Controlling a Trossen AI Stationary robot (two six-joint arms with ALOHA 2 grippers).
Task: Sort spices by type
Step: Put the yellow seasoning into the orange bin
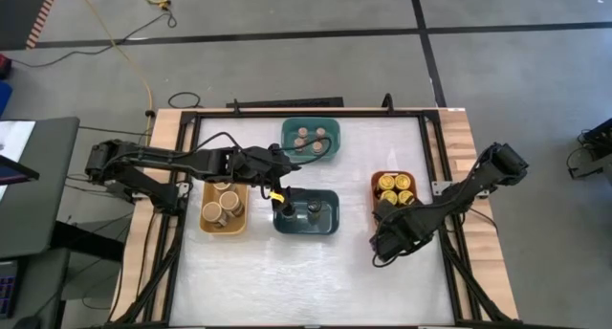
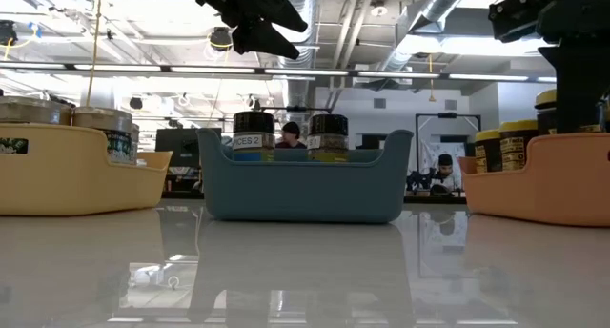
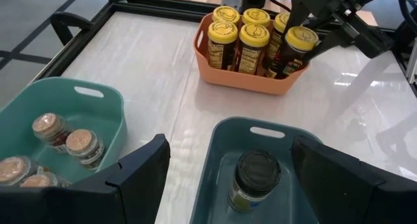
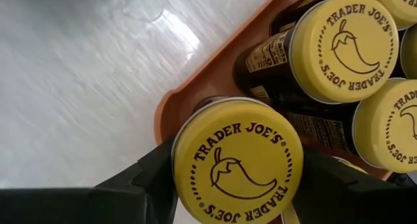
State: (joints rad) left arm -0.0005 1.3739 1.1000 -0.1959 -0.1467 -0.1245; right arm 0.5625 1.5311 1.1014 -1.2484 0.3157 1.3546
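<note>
Yellow-lidded jar [image 4: 238, 162] sat clamped betw. right gripper [image 3: 306, 38] fingers, at the near edge of orange bin [image 1: 375, 182], tilted against other yellow-lidded jars [image 3: 238, 32] inside. Left gripper [image 1: 278, 197] hung w/ fingers apart, holding nothing, directly above dark-lidded jar [image 3: 255, 178] standing in dark-blue bin [image 1: 306, 229]; second dark jar [image 1: 313, 210] beside it. Brown-topped jars [image 1: 308, 138] in teal bin [image 1: 308, 158]; tan-topped jars [image 1: 227, 205] in yellow bin [image 1: 223, 227]. All bins on bench [image 1: 316, 272].

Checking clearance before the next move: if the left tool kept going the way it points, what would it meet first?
Most likely the table top past the dark-blue bin, toward the orange bin; depth is uncertain.
</note>
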